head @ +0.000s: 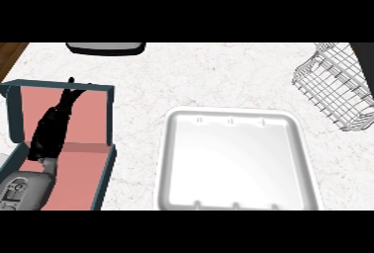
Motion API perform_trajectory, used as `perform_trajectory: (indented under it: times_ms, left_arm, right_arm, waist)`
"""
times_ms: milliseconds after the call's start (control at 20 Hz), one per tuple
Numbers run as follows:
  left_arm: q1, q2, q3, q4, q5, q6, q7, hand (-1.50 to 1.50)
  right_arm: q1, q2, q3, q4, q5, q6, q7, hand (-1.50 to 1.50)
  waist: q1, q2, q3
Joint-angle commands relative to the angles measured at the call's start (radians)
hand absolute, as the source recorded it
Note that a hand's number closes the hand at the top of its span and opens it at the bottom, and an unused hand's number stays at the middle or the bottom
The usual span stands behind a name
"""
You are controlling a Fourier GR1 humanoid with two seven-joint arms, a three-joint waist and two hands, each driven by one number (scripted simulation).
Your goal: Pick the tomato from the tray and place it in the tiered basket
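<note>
Pale marbled counter [219,74], wood floor at the far left.
Your left hand [51,126] rests, fingers straight, over the pink box [87,163]; white tray [234,158] shows no tomato; wire basket [340,89] far right.

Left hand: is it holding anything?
No. The left hand lies open over the pink box, fingers straight, holding nothing. No tomato shows.
</note>
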Motion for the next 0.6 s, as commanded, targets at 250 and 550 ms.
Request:
perform_trajectory:
  times_ms: [250,550]
  left_arm:
    - [0.006,-0.005,0.026,-0.008,-0.017,-0.012,0.017,0.0]
    - [0.071,-0.049,-0.001,-0.043,-0.053,0.018,0.011,0.0]
  right_arm:
    - [0.022,0.0,-0.042,-0.008,-0.052,0.055,0.0,1.5]
    - [0.146,-0.02,-0.126,-0.045,-0.162,-0.036,-0.103,1.5]
  waist:
    - [-0.02,-0.008,0.0]
    - [-0.025,-0.011,0.001]
